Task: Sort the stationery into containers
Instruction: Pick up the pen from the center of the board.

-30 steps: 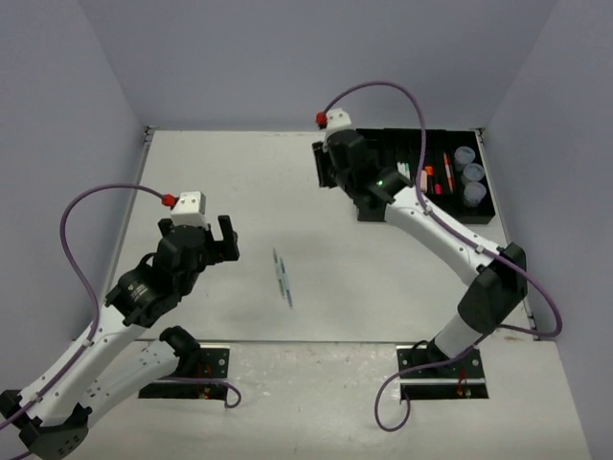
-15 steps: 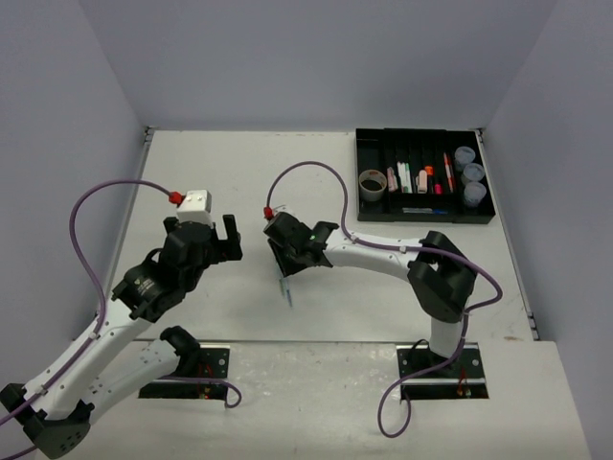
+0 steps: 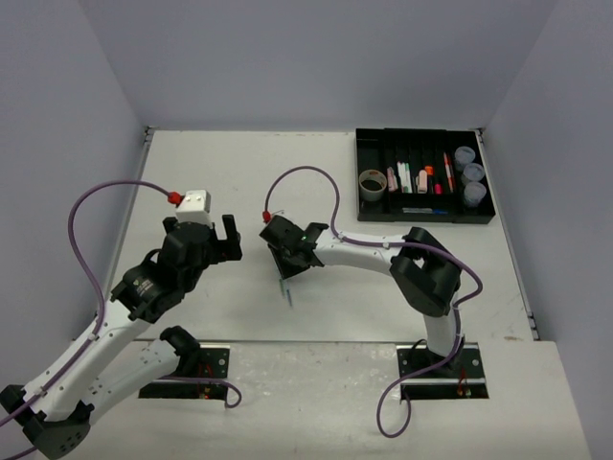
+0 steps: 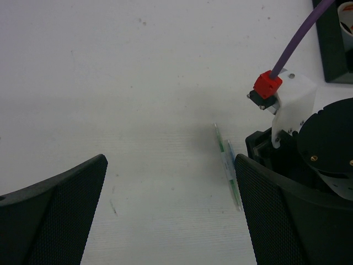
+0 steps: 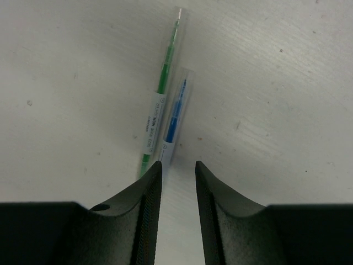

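two thin pens lie side by side on the table [image 3: 211,172], touching along their length: a green pen [image 5: 160,105] and a shorter blue pen [image 5: 175,118]. each has a clear barrel with a white label band. there is small dark print on the bands, but it is too fine to read.

the right pincer [image 5: 177,165] hangs right over their near ends. its jaws stand a narrow gap apart, with bare table between them and nothing gripped. the blue pen's end lies just by the left fingertip and the green pen runs under it.

the left pincer [image 4: 170,160] hovers off to the side, spread wide and holding nothing.

the black tray [image 3: 383,144] sits at the far right corner, well apart from the pens. in it are a tape roll [image 3: 372,182], a row of pens and highlighters, and three round tubs [image 3: 465,156] down its right side.

the table top is off-white, with fine grain and a few dark specks. plain pale lavender walls close it in on three sides.
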You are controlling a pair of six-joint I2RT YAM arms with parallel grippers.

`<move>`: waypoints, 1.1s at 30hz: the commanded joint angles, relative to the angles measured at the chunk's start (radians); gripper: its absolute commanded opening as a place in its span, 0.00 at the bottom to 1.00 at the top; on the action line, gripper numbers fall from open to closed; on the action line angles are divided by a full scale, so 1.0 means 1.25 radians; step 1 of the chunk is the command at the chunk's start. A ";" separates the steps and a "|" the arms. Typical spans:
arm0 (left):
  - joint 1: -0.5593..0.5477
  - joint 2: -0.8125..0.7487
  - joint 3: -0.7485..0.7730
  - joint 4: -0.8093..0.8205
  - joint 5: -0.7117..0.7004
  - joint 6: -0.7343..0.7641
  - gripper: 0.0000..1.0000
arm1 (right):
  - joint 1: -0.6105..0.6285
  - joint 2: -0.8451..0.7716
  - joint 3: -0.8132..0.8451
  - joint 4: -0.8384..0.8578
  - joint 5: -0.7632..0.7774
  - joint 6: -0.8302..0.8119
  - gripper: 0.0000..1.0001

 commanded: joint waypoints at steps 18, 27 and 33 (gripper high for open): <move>0.006 -0.018 -0.001 0.023 0.002 0.014 1.00 | 0.013 0.073 0.056 -0.032 0.035 0.017 0.29; 0.006 -0.017 -0.001 0.024 0.005 0.016 1.00 | -0.007 0.065 0.019 -0.041 0.050 0.021 0.20; 0.006 -0.017 -0.001 0.025 0.007 0.016 1.00 | -0.043 0.002 -0.021 -0.040 0.047 -0.005 0.00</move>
